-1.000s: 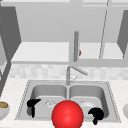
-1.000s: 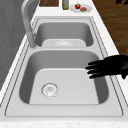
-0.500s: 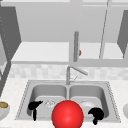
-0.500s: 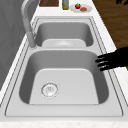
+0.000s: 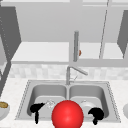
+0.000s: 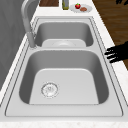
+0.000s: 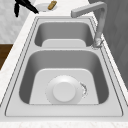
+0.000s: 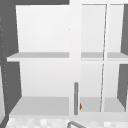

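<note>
Front view: the left hand (image 5: pixel 37 108) hangs over the front edge of the sink (image 5: pixel 25 93), at the left basin, fingers loose and holding nothing. The right hand (image 5: pixel 96 114) hangs at the right basin's front edge; fingers curled, nothing in them. A red ball (image 5: pixel 67 114) sits between both hands, before the sink's divider.
Left side view: the left hand's straight, spread fingers (image 6: pixel 113 53) reach over the sink's front rim, near the divider. A plate with fruit (image 6: pixel 80 8) lies beyond the sink's far end.
Right side view: a white plate (image 7: pixel 64 91) lies in the sink's near basin, partly over the drain. The faucet (image 7: pixel 96 21) stands behind the divider.
Upper view: cabinet shelves (image 8: pixel 40 56) above the sink.
</note>
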You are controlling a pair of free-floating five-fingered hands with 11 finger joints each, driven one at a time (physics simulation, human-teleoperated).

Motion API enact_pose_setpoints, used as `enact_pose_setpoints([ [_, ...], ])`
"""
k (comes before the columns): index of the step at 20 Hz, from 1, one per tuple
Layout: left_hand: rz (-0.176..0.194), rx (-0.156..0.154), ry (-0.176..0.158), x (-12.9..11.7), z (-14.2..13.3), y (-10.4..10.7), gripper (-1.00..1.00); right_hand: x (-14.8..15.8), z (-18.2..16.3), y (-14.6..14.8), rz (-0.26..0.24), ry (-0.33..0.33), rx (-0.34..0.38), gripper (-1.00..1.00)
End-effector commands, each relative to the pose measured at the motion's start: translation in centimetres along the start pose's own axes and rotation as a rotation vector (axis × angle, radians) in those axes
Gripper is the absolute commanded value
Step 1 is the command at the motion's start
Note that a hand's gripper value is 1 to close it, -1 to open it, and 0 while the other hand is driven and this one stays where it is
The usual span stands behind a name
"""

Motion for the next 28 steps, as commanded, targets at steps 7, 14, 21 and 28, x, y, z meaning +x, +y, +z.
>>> enact_pose_setpoints([
  [7,-0.047,0.004,0.02,2.6,-1.2,0.6,-1.0,0.0,0.0,0.0,0.0,0.0,0.0,0.0],
  [14,-0.012,0.007,0.019,3.8,-2.0,1.4,-1.0,0.0,0.0,0.0,0.0,0.0,0.0,0.0],
  [21,-0.018,0.019,0.055,8.2,-4.0,2.7,-1.0,0.0,0.0,0.0,0.0,0.0,0.0,0.0],
  [28,-0.002,0.007,0.072,9.2,-5.5,2.7,-1.0,0.0,0.0,0.0,0.0,0.0,0.0,0.0],
])
